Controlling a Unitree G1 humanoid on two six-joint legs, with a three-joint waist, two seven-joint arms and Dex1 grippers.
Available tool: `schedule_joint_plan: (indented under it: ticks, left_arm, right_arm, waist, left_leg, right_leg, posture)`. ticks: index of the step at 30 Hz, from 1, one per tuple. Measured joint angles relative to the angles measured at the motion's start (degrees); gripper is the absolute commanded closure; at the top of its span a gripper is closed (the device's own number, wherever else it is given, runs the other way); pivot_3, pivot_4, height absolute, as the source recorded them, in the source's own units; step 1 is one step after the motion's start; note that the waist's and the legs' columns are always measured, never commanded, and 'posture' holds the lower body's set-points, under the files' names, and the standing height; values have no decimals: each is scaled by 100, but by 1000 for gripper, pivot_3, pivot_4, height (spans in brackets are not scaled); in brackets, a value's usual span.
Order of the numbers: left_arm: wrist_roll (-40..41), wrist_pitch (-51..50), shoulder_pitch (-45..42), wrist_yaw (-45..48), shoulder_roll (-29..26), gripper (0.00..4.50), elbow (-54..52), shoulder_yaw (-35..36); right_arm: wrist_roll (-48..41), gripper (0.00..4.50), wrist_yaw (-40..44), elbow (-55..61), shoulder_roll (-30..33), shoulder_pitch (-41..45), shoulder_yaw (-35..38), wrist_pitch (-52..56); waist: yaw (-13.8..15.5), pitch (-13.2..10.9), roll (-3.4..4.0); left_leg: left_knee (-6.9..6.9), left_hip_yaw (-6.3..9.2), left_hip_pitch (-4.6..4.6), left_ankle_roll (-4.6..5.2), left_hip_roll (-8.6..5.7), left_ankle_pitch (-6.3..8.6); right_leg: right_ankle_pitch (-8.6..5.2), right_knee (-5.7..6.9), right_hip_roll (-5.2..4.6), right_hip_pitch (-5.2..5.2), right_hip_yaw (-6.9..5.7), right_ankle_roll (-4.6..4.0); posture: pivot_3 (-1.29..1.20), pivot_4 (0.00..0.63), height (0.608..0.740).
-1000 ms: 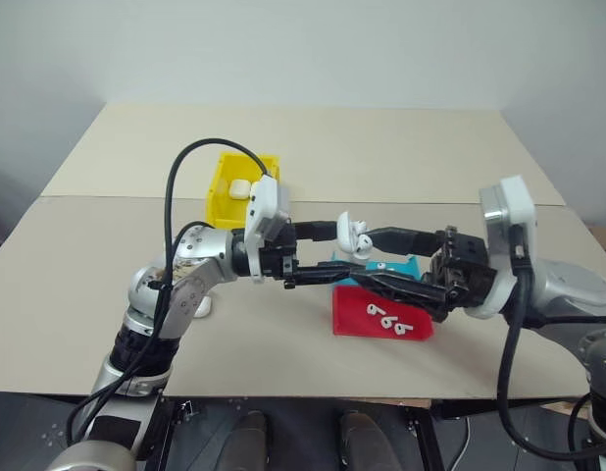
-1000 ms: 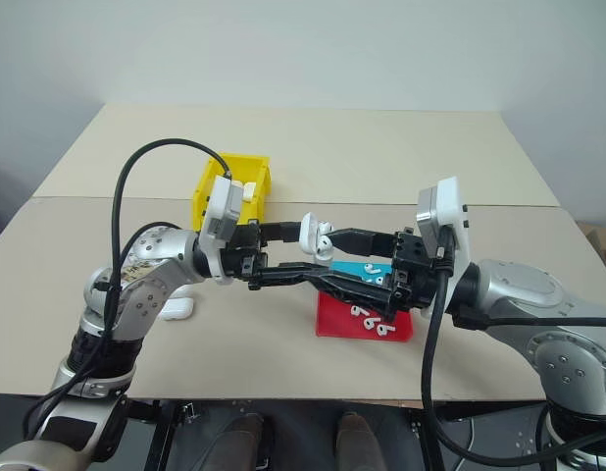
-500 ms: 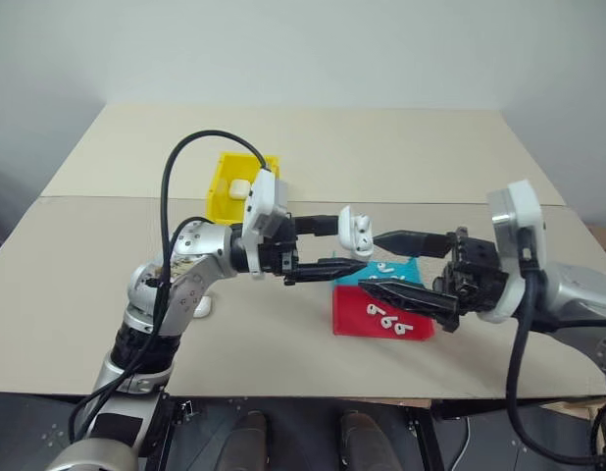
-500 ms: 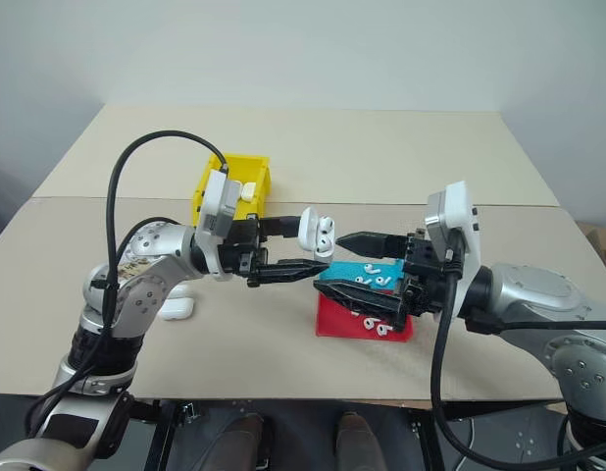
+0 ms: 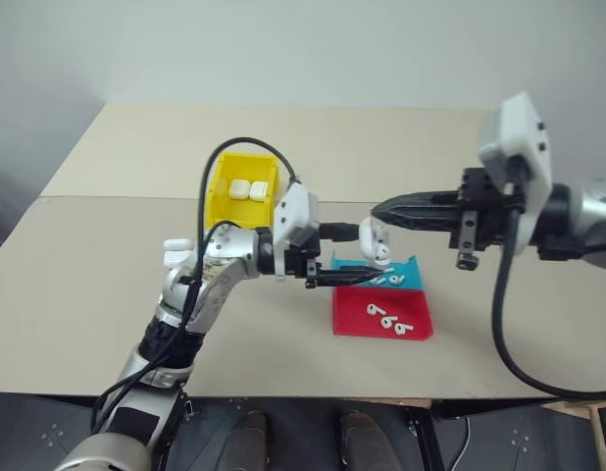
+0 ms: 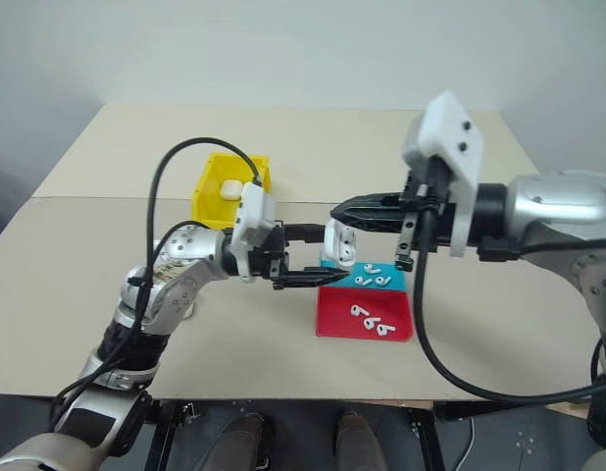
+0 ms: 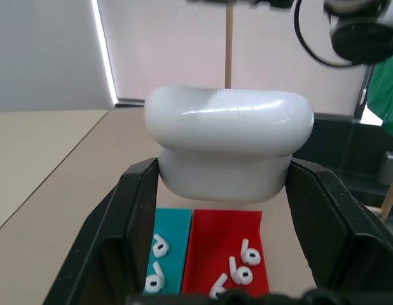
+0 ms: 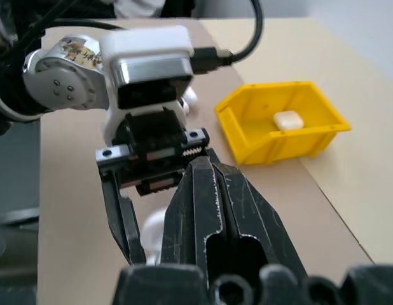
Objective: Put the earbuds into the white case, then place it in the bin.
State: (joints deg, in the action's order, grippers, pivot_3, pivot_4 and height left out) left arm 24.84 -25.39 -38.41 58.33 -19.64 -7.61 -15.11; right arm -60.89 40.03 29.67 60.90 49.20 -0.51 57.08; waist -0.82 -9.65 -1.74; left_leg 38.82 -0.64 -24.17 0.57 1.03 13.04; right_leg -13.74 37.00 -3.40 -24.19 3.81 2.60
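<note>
Nearest the robot, the red tray (image 5: 382, 316) is sitting with 3 earbuds (image 5: 387, 320) in it, touching the teal tray (image 5: 401, 277) just behind, which is holding 2 or 3 more. Above them the left gripper (image 5: 367, 263) is reaching across level, fingers held about half open around the white case (image 5: 374, 242), which is hanging in the air over the teal tray, well apart from the table. In the left wrist view the case (image 7: 227, 141) is sitting between both fingers (image 7: 128, 210) with its lid still open. What is changing: 1 second ago the case lid was standing open with the right gripper wide around it; half a second ago the lid was still up; now the lid is still open and the right gripper (image 5: 383, 209) is lifting away above and to the right of the case, its fingers pressed together and empty, confirmed in the right wrist view (image 8: 203, 175). I am reading that as the closing step still to be done, so the loading half is likely finishing. Further back, the yellow bin (image 5: 221, 183) is already holding 2 cases (image 5: 246, 189), and another spare case (image 5: 177, 244) is lying on the table (image 5: 107, 255) by the left elbow. Remaining: closing the lid, carrying this case back-left over the bin wall and releasing.
</note>
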Motion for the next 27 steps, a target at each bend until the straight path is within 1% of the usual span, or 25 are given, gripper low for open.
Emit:
schedule_joint_plan:
  ticks: [4,8,12,15,18,20,22,24,25,27]
  left_arm:
    - [-234,14,-36,-152,190,1719,172,-135]
    - [-282,21,-83,-213,249,1719,178,-131]
    - [-377,11,-82,-286,199,1719,183,-132]
    - [-378,-7,24,-357,114,1719,67,-51]
    - [-364,-69,208,-419,33,1719,-103,41]
    - [-299,-38,374,-537,34,1719,-280,251]
    - [-242,105,484,-806,78,1719,-471,580]
    - [-242,148,522,-1191,164,1719,-575,864]
    - [-264,150,548,-1461,245,1719,-588,1016]
    - [-414,151,575,-1984,370,1719,-560,1247]
  right_arm:
    - [366,4472,284,-40,-38,622,-647,372]
    - [915,4472,643,17,35,760,-1293,534]
    - [1382,4472,957,54,202,755,-1392,489]
    - [1584,4472,1086,59,341,532,-1338,478]
    - [1631,4472,1140,71,424,249,-1003,471]
    - [1609,4472,1081,104,391,-112,-518,437]
    - [1539,4472,794,110,-67,-692,222,237]
    - [1531,4472,515,219,-457,-1192,736,-29]
    - [1549,4472,363,336,-667,-1481,979,-189]
    - [1585,4472,106,557,-983,-1943,1198,-378]
  waist:
    - [7,0,0]
    - [18,0,0]
    - [14,0,0]
    - [12,0,0]
    - [12,1,2]
    - [14,1,2]
    - [17,3,0]
    - [25,5,2]
    - [34,5,2]
    - [48,5,3]
  left_leg:
    - [1,2,-5,0,0,0]
    - [3,8,-10,1,-1,1]
    - [3,13,-8,1,0,1]
    - [3,18,-6,1,1,1]
    - [2,26,-7,1,2,1]
    - [3,29,-8,1,3,1]
    - [5,31,-5,1,2,1]
    - [6,34,-1,1,2,1]
    - [6,38,-2,1,1,1]
    - [8,38,-3,1,-1,1]
  right_leg:
    - [0,-3,-3,-3,-2,0]
    - [0,-3,-6,-6,-2,1]
    - [0,-2,-5,-6,-2,1]
    - [0,0,-5,-6,-2,1]
    - [0,1,-4,-8,-1,1]
    - [0,1,-5,-6,-4,1]
    - [2,2,-6,2,-3,1]
    - [2,7,-5,4,-3,2]
    - [2,6,-4,6,-5,2]
    - [3,6,-5,5,-4,3]
  posture:
    - [0,150,740]
    - [0,150,740]
    - [0,150,740]
    - [0,150,740]
    - [0,150,740]
    - [0,150,740]
    - [0,150,740]
    - [0,150,740]
    - [0,150,740]
    - [0,150,740]
